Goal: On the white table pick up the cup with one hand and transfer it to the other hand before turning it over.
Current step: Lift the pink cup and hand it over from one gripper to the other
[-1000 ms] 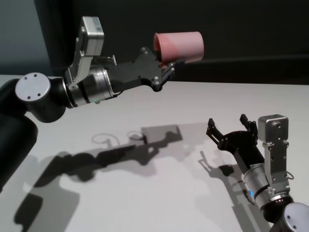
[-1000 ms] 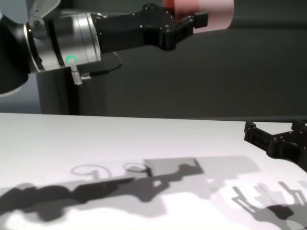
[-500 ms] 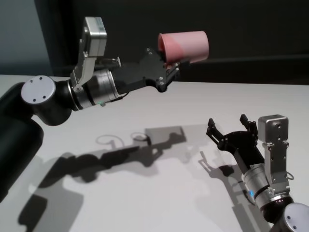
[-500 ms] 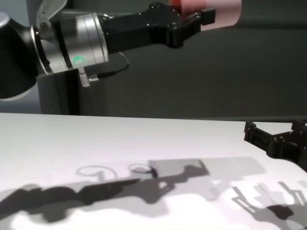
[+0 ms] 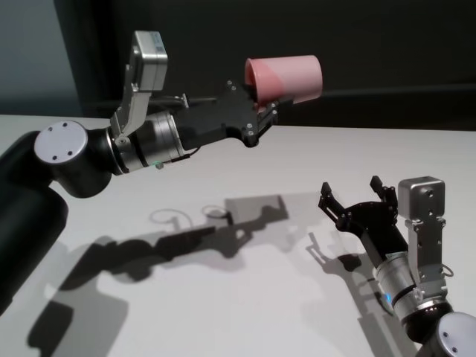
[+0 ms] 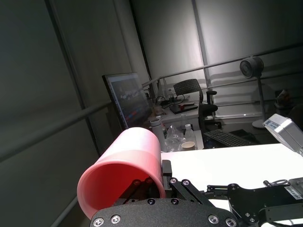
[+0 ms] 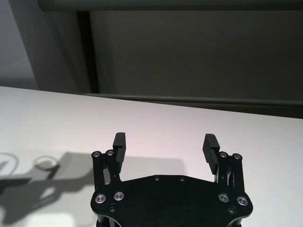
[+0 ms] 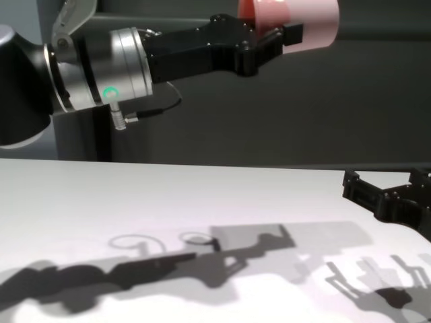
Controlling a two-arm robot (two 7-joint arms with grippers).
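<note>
Your left gripper (image 5: 262, 113), upper centre, has its fingers clamped on the cup (image 5: 286, 76); the right gripper (image 5: 355, 195), lower right above the desk (image 5: 223, 312), has its fingers spread.

The left arm reaches forward and up from the shoulder, its forearm nearly level and raised well above the bench. Its end effector (image 5: 264, 111) is at the far end, pointing toward the robot's right, with the fingers clamped tight. The right arm sits low on the right side, wrist bent upward. Its end effector (image 5: 355, 199) hangs just above the bench, pointing away from the body, and its two fingers (image 7: 209, 145) are spread wide apart with nothing between them.
</note>
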